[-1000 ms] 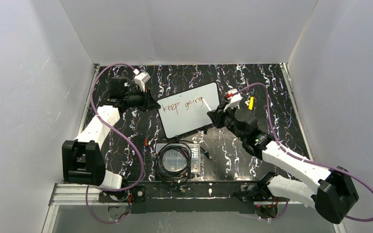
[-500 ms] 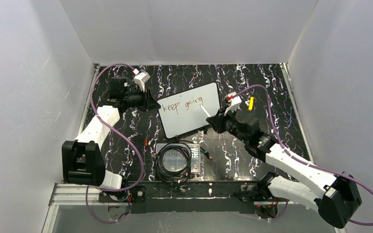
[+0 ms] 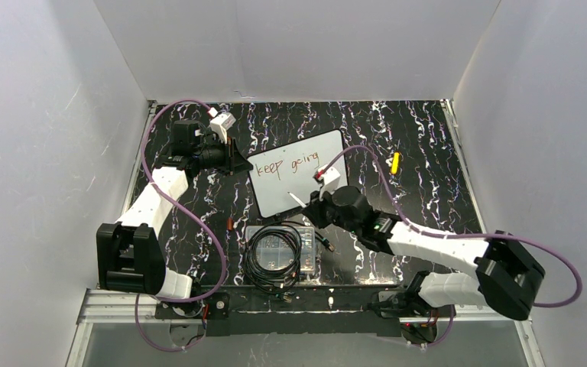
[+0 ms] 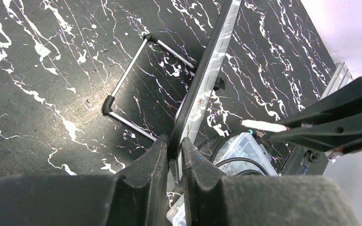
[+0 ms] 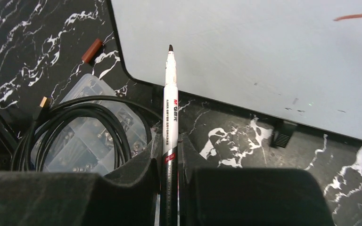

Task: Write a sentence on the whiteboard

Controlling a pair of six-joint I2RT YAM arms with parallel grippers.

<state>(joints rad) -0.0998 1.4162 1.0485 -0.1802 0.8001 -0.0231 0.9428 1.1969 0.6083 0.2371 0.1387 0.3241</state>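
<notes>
One whiteboard (image 3: 306, 191) mid-table, propped tilted on its feet, long axis left to right, right end farther back. Pinched at its left rim by the left gripper (image 4: 173, 143). One clear box (image 3: 269, 238) of screws with coiled cable on top just nearer. One line of the sentence (image 3: 290, 167): "keep going". One marker (image 5: 170, 94) clamped in the right gripper (image 5: 170, 146), tip over the board's near-left corner, contact unclear. One brown cap (image 5: 92, 50) beside the box.
</notes>
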